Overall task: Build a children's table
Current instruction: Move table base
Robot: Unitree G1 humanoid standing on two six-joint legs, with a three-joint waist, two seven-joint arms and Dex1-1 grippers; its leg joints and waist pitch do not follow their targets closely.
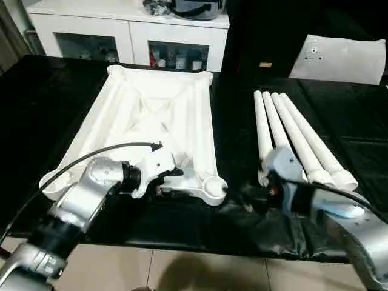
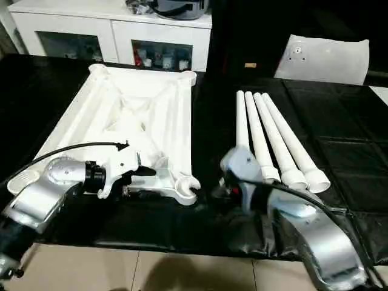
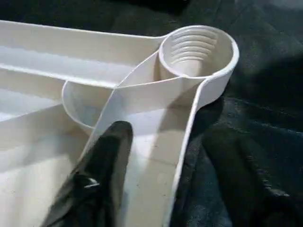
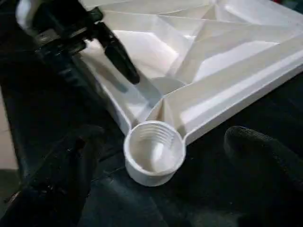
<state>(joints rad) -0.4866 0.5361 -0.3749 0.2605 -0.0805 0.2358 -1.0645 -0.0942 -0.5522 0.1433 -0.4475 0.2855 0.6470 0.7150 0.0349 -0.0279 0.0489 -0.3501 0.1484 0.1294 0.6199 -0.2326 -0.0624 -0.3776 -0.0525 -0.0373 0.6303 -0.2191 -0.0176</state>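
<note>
Surface: black cloth-covered surface (image 1: 54,97), white cabinets behind.
Tabletop (image 1: 151,115): upside down, left half.
Legs (image 1: 291,133): side by side, right half.
Left gripper (image 1: 171,176): fingers astride tabletop's near rim.
Right gripper (image 4: 156,189): fingers wide, either side of the near right corner socket (image 4: 154,152).

Both silver forearms reach in from 6 o'clock, the left pincer (image 1: 173,174) pointing toward 3 o'clock and the right pincer (image 4: 156,156) spread wide, pointing toward 9 o'clock.
</note>
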